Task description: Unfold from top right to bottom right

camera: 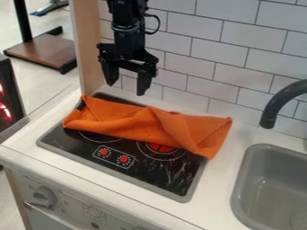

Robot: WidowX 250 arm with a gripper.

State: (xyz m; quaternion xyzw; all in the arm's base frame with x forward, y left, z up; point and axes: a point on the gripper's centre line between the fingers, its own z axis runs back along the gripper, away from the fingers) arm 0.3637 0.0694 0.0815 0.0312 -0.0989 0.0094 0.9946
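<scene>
Orange cloth (129,120) lies folded and creased across the rear part of the black stovetop (165,173), its right end reaching past the stovetop's edge onto the white counter (231,137), toward the grey sink (243,179) and the dark faucet (271,112). Black gripper (127,86) hangs above the left part of the cloth, apart from it and in front of the white tiled wall (219,72), its two fingers pointing down and spread with nothing between them. Two red knobs (123,159) sit in front of the cloth.
</scene>
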